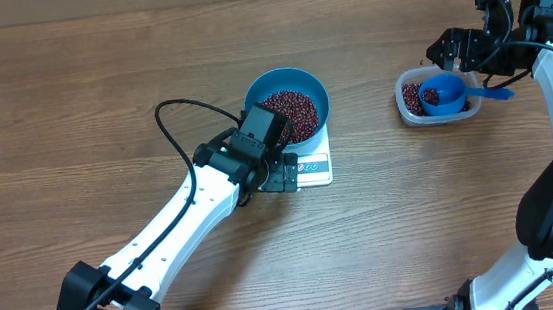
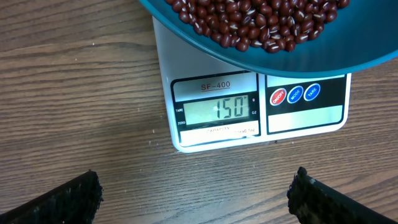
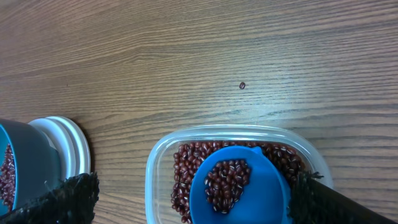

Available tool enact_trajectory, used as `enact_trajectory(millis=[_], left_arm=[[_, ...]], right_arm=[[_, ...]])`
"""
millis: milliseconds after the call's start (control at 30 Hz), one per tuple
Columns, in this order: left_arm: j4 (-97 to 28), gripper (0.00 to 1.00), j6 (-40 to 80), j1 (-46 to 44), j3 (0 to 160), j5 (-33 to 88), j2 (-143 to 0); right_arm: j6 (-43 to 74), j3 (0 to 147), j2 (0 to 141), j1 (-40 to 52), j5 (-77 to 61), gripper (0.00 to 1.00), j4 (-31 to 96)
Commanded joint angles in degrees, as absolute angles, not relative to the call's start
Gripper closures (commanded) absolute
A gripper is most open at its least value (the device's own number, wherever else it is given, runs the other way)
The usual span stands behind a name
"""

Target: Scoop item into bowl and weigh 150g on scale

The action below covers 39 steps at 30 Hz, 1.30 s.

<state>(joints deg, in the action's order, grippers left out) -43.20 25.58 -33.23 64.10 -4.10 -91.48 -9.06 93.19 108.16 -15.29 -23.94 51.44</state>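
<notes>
The blue bowl (image 1: pixel 287 102) stands on the white scale (image 1: pixel 316 167), holding dark red-brown beans (image 1: pixel 291 109). In the left wrist view the scale (image 2: pixel 311 115) shows 150 on its display below the bowl's rim (image 2: pixel 298 59) and its beans (image 2: pixel 249 18). My left gripper (image 1: pixel 276 175) (image 2: pixel 194 186) hovers open over bare wood at the scale's front, with nothing between its fingers. My right gripper (image 1: pixel 443 52) (image 3: pixel 196 190) hangs open above the clear tub (image 3: pixel 161 162), where a blue scoop (image 3: pixel 267 193) rests with some beans (image 3: pixel 227 183) in it.
The clear tub (image 1: pixel 408 103) of beans sits at the right, the scoop's handle (image 1: pixel 497 94) poking out to the right. One stray bean (image 3: pixel 242 85) lies on the wood beyond the tub. A black cable (image 1: pixel 168 124) loops left of the bowl.
</notes>
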Motion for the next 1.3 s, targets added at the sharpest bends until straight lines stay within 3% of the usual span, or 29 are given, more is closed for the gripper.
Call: enact_trajectory(millis=[0,1000,1267], left_arm=[[-43.05,0.01,26.39,-33.01,63.79,-3.81,-91.0],[-43.03,0.01,26.39,-33.01,63.79,-3.81,-91.0],[-43.05,0.0,26.39,-33.01,63.79,-3.81,-91.0]], right_arm=[[-9.5,92.62,106.65,-15.38,-23.83,0.0,51.11],[-9.5,92.62,106.69,-15.81,-22.98,0.0,51.11],[-9.52,92.62,98.85,-12.82,-22.98,0.0,51.11]])
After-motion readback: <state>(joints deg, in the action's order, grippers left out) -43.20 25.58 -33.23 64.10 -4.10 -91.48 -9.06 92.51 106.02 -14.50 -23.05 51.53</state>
